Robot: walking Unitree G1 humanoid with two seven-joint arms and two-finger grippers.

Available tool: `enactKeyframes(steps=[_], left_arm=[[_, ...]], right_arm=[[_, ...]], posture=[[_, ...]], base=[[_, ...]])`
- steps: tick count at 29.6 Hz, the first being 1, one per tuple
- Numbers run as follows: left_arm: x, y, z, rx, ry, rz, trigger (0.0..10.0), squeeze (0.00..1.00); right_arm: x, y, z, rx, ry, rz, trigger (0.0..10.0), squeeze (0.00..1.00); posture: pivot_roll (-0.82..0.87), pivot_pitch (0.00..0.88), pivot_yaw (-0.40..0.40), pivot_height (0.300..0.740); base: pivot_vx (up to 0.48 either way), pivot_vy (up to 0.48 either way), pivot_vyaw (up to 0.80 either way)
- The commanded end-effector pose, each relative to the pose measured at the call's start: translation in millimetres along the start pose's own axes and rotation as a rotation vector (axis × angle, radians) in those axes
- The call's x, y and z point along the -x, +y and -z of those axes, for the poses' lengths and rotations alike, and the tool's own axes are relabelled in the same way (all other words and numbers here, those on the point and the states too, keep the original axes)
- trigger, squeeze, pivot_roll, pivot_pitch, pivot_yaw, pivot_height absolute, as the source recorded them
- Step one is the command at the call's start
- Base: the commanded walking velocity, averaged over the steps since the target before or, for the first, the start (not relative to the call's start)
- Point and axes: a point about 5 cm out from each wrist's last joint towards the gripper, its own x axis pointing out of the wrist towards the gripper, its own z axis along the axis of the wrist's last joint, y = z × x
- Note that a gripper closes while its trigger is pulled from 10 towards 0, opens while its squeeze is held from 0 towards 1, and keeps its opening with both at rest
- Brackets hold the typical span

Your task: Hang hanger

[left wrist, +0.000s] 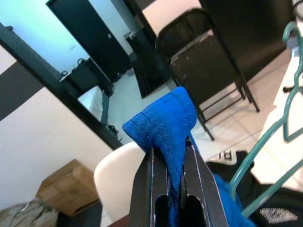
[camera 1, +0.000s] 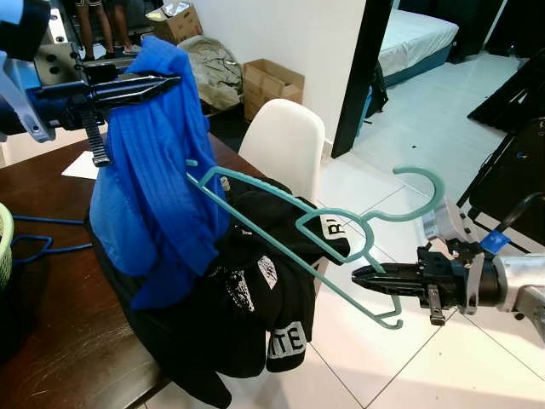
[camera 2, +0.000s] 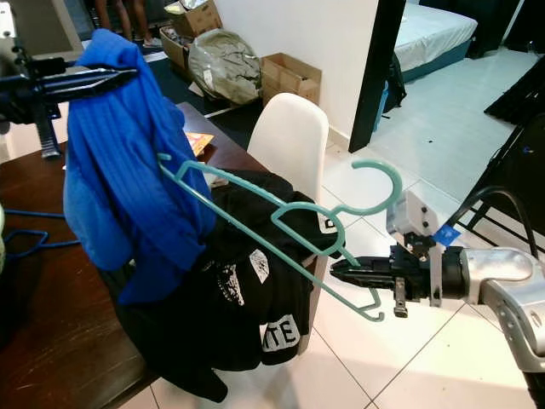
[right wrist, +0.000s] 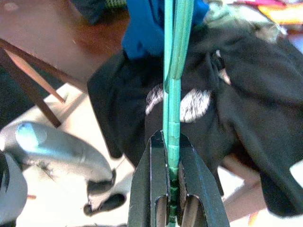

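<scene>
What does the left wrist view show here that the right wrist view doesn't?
Left wrist view: the left gripper pinching a fold of the blue garment, with a white chair, a cardboard box and a black folding chair behind.
Right wrist view: the right gripper clamped on the hanger, the brown table and the robot's silver arm.
Both: the teal hanger, the blue garment, the black clothes and shut fingers.

The far end of the green hanger (camera 1: 281, 223) is in front of the blue cloth (camera 1: 157, 170). White lettering on the black clothes (camera 1: 255, 298) is folded and unreadable (only "RI" and "TE" are clear). A green basket (camera 1: 4, 247) and two people's legs (camera 1: 104, 25) are cut off by the picture's edges.
</scene>
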Motion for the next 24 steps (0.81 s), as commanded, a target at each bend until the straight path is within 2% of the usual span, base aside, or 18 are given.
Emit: enactKeyframes(steps=[1,2,4,6,7,9,18,19,20,22,24], left_arm=[[-8.2,-8.9,2.0,0.02,-0.022,0.035,10.0,0.0],[-16.2,-15.3,4.3,0.036,-0.04,0.059,10.0,0.0],[-16.2,-15.3,4.3,0.036,-0.04,0.059,10.0,0.0],[-28.8,-26.6,7.7,0.061,-0.068,0.099,10.0,0.0],[-28.8,-26.6,7.7,0.061,-0.068,0.099,10.0,0.0],[-36.9,-34.9,12.4,0.078,-0.079,0.124,10.0,0.0],[-38.1,-38.1,18.2,0.089,-0.066,0.132,10.0,0.0],[-40.0,-42.2,18.9,0.1,-0.07,0.143,10.0,0.0],[-40.0,-42.2,18.9,0.1,-0.07,0.143,10.0,0.0],[-45.6,-53.8,20.8,0.133,-0.084,0.177,10.0,0.0],[-45.6,-53.8,20.8,0.133,-0.084,0.177,10.0,0.0]], right_arm=[[-13.4,0.5,-2.3,0.032,-0.011,-0.002,10.0,0.0],[-25.2,-1.4,-4.7,0.044,-0.031,0.015,10.0,0.0],[-25.2,-1.4,-4.7,0.044,-0.031,0.015,10.0,0.0],[-44.2,-3.3,-8.8,0.056,-0.052,0.044,10.0,0.0],[-44.2,-3.3,-8.8,0.056,-0.052,0.044,10.0,0.0],[-54.8,0.4,-13.7,0.073,-0.085,0.025,10.0,0.0],[-57.9,4.8,-16.2,0.091,-0.105,-0.011,10.0,0.0],[-64.9,-0.2,-16.6,0.087,-0.114,0.034,10.0,0.0],[-64.9,-0.2,-16.6,0.087,-0.114,0.034,10.0,0.0],[-80.3,-13.5,-21.2,0.07,-0.159,0.158,10.0,0.0],[-80.3,-13.5,-21.2,0.07,-0.159,0.158,10.0,0.0]], posture=[[0.03,0.065,0.002,0.74],[0.03,0.062,0.0,0.74],[0.03,0.062,0.0,0.74],[0.03,0.062,0.0,0.74],[0.03,0.062,0.0,0.74],[0.04,0.055,0.002,0.74],[0.03,0.055,0.003,0.74],[0.03,0.058,0.0,0.74],[0.03,0.058,0.0,0.74],[0.03,0.058,0.0,0.74],[0.03,0.058,0.0,0.74]], base=[[0.0,0.0,0.0],[0.0,0.0,0.0],[0.0,0.0,0.0],[0.0,0.0,0.0],[0.0,0.0,0.0],[0.0,0.0,0.0],[0.0,0.0,0.0],[0.0,0.0,0.0],[0.0,0.0,0.0],[0.0,0.0,0.0],[0.0,0.0,0.0]])
